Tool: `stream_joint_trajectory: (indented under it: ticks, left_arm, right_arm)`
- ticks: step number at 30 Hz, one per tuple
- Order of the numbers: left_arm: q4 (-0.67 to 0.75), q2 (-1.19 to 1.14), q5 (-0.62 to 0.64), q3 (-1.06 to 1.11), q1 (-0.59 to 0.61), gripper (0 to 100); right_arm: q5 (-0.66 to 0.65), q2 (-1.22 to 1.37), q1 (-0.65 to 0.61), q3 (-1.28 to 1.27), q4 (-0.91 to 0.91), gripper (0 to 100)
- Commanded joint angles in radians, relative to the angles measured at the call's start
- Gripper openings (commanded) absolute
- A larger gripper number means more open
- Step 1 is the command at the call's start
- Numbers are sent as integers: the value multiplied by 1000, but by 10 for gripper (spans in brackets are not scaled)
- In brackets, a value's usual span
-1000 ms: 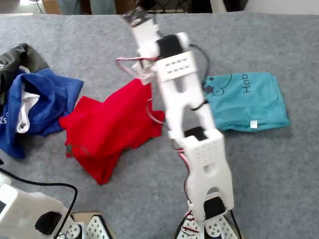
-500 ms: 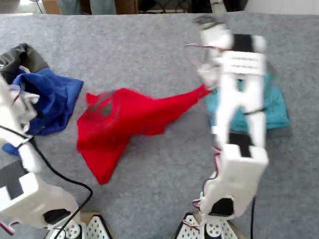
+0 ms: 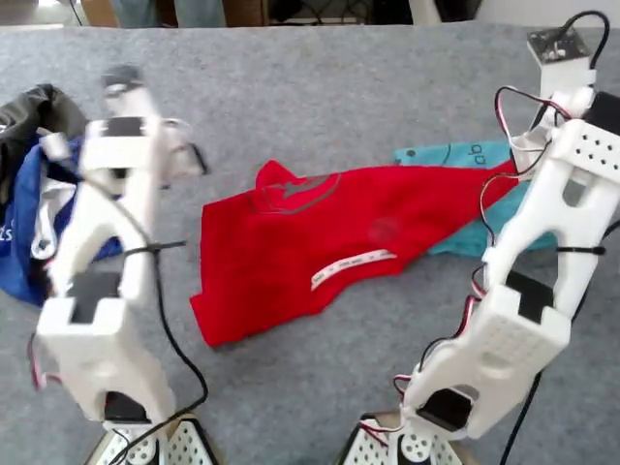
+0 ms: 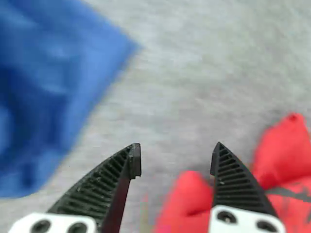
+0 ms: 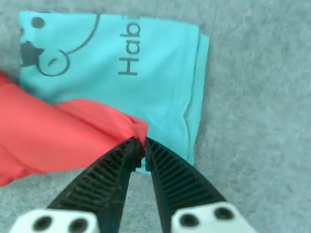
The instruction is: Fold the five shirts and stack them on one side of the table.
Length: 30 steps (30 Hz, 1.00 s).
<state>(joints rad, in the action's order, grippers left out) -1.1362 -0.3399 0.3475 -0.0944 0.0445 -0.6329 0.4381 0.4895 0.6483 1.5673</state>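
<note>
Grey felt-covered table (image 3: 339, 87), dim room beyond its far edge

Grey felt-like table cover (image 3: 320, 97), spread flat from edge to edge. Past its far edge, a brown box (image 3: 97, 12), mostly cut off from sight.

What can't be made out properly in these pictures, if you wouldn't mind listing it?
High view: teal shirt, partly under the red shirt and behind the right arm.
High view: blue shirt and dark garment, cut off by the left edge and crossed by the blurred left arm; shirt count there unclear.
Left wrist view: blue shirt blurred, its folds unreadable.
</note>
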Motion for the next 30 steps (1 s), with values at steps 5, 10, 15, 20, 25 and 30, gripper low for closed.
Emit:
stream_joint_trajectory:
  ticks: [5,10,15,20,25,30]
  left_arm:
    - [-64,-255,117,-340,-174,252]
    - [-213,-470,115,-564,-236,216]
    - [-379,-637,115,-786,-236,47]
    - [-479,-720,114,-1072,-156,30]
    - [-559,-738,84,-1363,-56,28]
    - [-589,-735,84,-1578,74,28]
  right_arm:
    - [133,122,-9,12,-129,22]
    - [184,143,-75,12,-161,22]
    - [181,143,-118,13,-163,23]
    - [178,143,-181,36,-160,23]
    - [184,143,-255,139,-153,24]
    - [183,153,-350,213,-170,25]
